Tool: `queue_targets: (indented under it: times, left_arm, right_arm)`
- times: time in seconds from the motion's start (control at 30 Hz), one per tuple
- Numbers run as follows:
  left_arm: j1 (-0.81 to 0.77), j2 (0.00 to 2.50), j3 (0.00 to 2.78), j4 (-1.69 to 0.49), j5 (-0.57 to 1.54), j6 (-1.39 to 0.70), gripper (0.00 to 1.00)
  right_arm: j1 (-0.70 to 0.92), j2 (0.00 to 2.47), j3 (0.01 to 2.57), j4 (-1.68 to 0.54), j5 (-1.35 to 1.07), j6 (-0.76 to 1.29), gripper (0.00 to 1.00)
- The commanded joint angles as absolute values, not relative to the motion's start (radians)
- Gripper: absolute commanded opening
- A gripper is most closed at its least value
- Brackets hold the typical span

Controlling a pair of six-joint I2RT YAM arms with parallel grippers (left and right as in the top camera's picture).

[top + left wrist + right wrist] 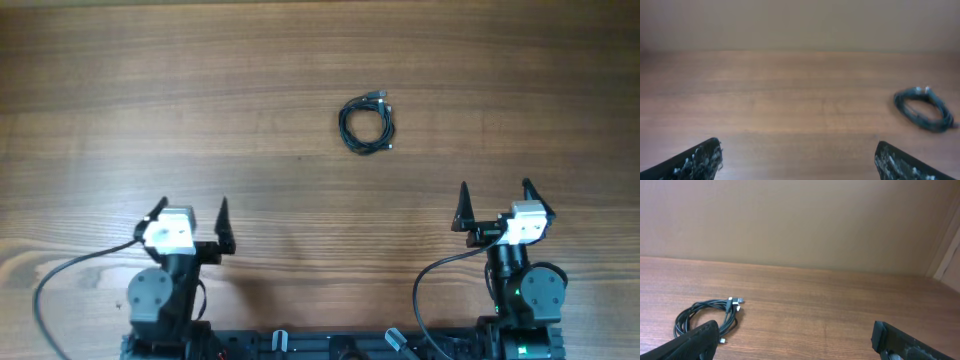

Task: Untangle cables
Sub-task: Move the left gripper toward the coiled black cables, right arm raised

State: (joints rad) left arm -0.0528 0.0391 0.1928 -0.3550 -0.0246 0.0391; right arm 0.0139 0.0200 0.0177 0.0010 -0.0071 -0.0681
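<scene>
The cables (368, 123) lie flat on the desk (200, 80) as one small bundle: several very thin black cords wound into a loose, roughly round coil with an open middle. Small plug ends (735, 301) with pale metallic tips poke out at the coil's far edge, and another tiny plug sits at its near right edge. The desk is brown wood with long, streaky grain and a matte finish.

Both arms stand well apart from the coil, on its near side. The left arm (168, 270) is down and far to the left of it, and the right arm (520, 265) is down and to the right, somewhat closer. Each has a white block at the wrist and dark, pointed, wedge-shaped fingers (695, 160).

The left jaws are spread wide and hold nothing. In the left wrist view the coil (924, 108) lies off to the right, beyond the fingertips. The right jaws are likewise fully apart and empty. In the right wrist view the coil (707, 317) lies ahead on the left, just past the left finger (690, 342). A plain beige wall stands behind the coil.
</scene>
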Motion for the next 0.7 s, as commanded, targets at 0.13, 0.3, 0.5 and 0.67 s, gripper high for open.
queue_targets:
  times: [0.13,0.3,0.5,0.67]
  left_arm:
    - [-0.047,0.299,0.672,-0.557,-0.051,0.014,1.0]
    - [-0.047,0.524,0.926,-0.668,-0.034,0.022,0.99]
    - [-0.047,0.82,1.164,-0.809,-0.003,0.022,0.87]
    - [-0.047,0.929,1.167,-0.711,0.097,0.022,1.0]
  right_arm:
    - [0.01,0.009,0.006,0.004,-0.02,-0.052,1.0]
    - [0.01,0.009,0.006,0.004,-0.02,-0.052,1.0]
    - [0.01,0.009,0.006,0.004,-0.02,-0.052,1.0]
    - [0.01,0.01,0.006,0.004,-0.02,-0.052,1.0]
